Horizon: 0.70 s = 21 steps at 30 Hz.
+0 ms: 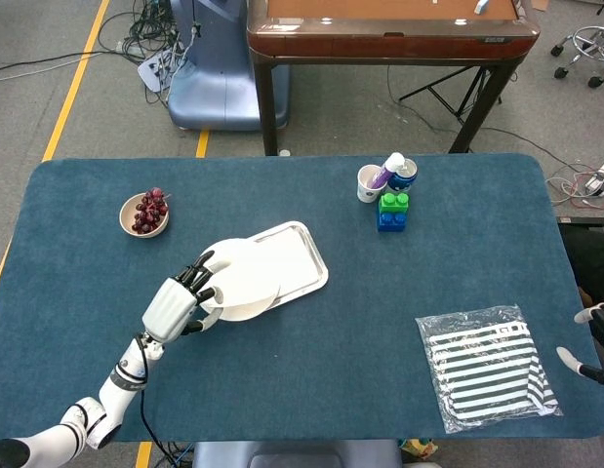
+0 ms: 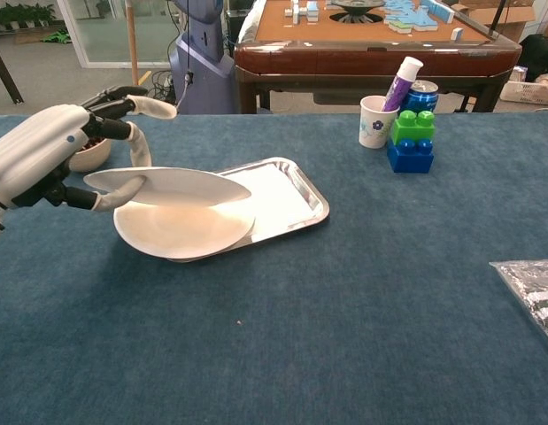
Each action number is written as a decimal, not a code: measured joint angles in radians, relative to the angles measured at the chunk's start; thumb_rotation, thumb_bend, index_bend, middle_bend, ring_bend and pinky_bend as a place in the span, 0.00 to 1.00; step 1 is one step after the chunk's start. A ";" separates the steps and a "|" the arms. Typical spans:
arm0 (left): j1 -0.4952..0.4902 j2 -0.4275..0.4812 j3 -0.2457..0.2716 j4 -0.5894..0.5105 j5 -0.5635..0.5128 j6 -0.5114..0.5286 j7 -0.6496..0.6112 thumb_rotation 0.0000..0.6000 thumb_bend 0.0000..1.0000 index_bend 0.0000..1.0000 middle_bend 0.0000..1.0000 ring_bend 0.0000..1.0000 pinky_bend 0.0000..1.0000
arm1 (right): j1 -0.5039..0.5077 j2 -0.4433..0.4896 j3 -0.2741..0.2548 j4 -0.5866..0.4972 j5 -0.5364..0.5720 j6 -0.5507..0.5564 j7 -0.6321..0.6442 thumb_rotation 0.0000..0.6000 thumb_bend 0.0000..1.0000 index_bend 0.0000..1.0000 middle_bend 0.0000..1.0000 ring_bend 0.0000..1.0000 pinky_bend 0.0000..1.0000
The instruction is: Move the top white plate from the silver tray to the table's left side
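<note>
My left hand [image 2: 52, 159] [image 1: 181, 297] pinches the left rim of the top white plate [image 2: 172, 187] [image 1: 245, 271], thumb under and fingers over it. That plate hangs tilted a little above a second white plate [image 2: 181, 232], which lies on the left end of the silver tray [image 2: 296, 199] [image 1: 302, 258] and overhangs its edge. Only the tip of my right hand [image 1: 596, 343] shows, at the far right edge of the head view, fingers apart and holding nothing.
A small bowl of grapes [image 1: 144, 214] [image 2: 86, 152] sits at the back left, close behind my left hand. A paper cup with a tube [image 1: 372, 181], a can and stacked green and blue blocks [image 1: 392, 211] stand at the back. A striped plastic bag [image 1: 485, 364] lies front right.
</note>
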 measured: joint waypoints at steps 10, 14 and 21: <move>-0.010 0.048 -0.014 -0.077 0.004 0.018 0.029 1.00 0.38 0.68 0.18 0.04 0.29 | 0.001 -0.003 -0.001 0.000 0.000 -0.003 -0.005 1.00 0.19 0.46 0.40 0.34 0.41; -0.012 0.064 -0.019 -0.103 0.007 0.026 0.040 1.00 0.38 0.68 0.18 0.04 0.29 | 0.002 -0.003 -0.001 0.001 0.002 -0.003 -0.005 1.00 0.19 0.46 0.40 0.34 0.41; -0.012 0.094 -0.027 -0.126 0.008 0.037 0.054 1.00 0.38 0.68 0.18 0.04 0.29 | 0.003 -0.004 -0.001 0.002 0.005 -0.006 -0.006 1.00 0.19 0.46 0.40 0.34 0.41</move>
